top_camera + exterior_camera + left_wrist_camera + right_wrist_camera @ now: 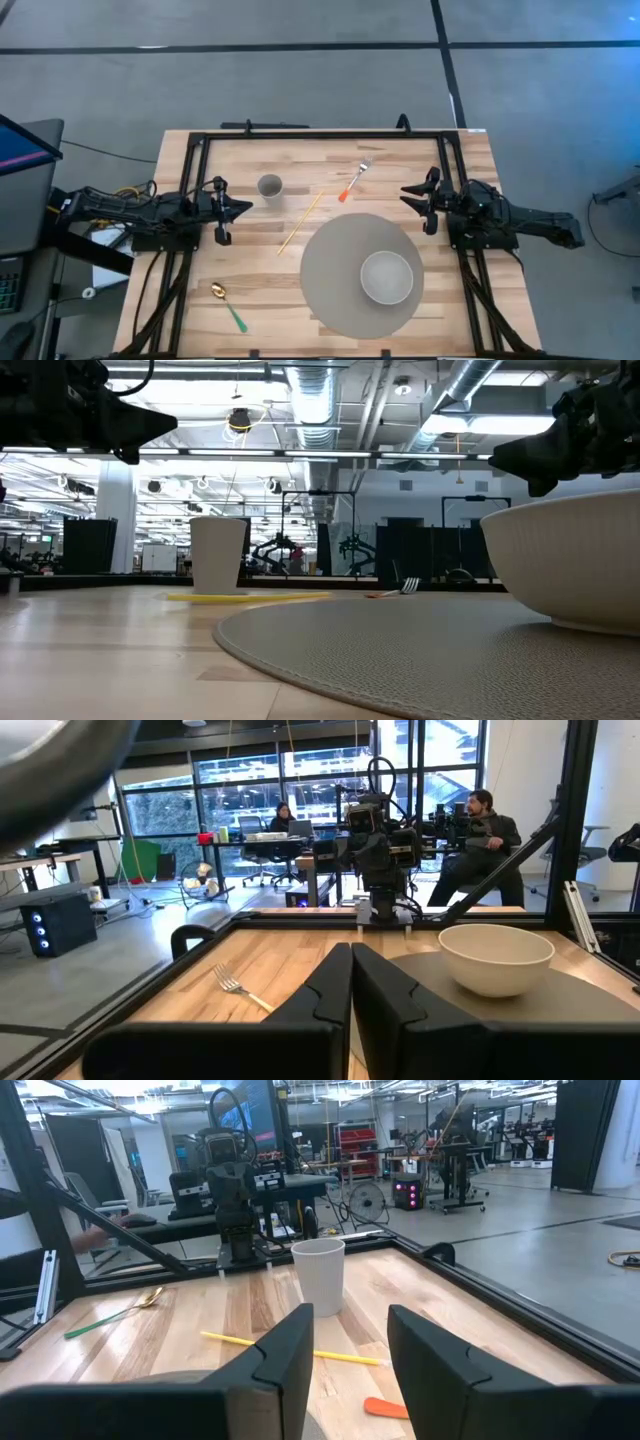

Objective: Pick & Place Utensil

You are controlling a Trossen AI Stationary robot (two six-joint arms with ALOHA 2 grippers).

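A fork with an orange handle (353,182) lies flat on the wooden table at the far middle; it also shows in the left wrist view (235,985). A gold spoon with a green handle (228,305) lies near the front left. A yellow stick (300,222) lies flat beside a white cup (269,186), which stands upright. A white bowl (386,277) sits on a round grey mat (340,290). My left gripper (243,209) is shut and empty above the table's left side. My right gripper (412,205) is open and empty above the right side.
A black frame (320,135) runs around the table's far edge and sides. Bare wood lies between the cup and the spoon. People sit at desks in the room beyond the table (480,830).
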